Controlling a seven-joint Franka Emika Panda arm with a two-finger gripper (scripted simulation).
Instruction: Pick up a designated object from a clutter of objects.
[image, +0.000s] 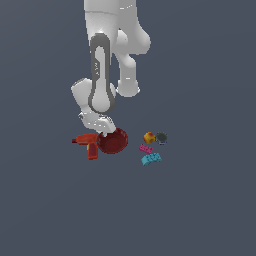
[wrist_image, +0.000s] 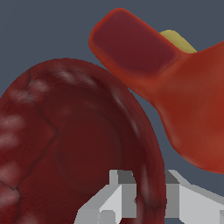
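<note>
The designated object, a round dark red bowl (image: 115, 142) with a ribbed inner wall, rests on the floor in the middle of the exterior view and fills much of the wrist view (wrist_image: 65, 140). My gripper (image: 104, 132) has come down from above onto the rim nearest the red-orange drill (image: 89, 144). In the wrist view the gripper (wrist_image: 151, 199) straddles that rim. One grey finger (wrist_image: 113, 199) is inside the bowl and the other outside, both pressed against the wall. The drill's body (wrist_image: 192, 109) lies close beside the bowl.
The rest of the clutter lies to the exterior view's right of the bowl: a yellow-red cube (image: 149, 137), a small dark grey cup (image: 161, 137), a pink studded brick (image: 146, 148) and a cyan studded brick (image: 151, 159). The arm's white links rise above the bowl.
</note>
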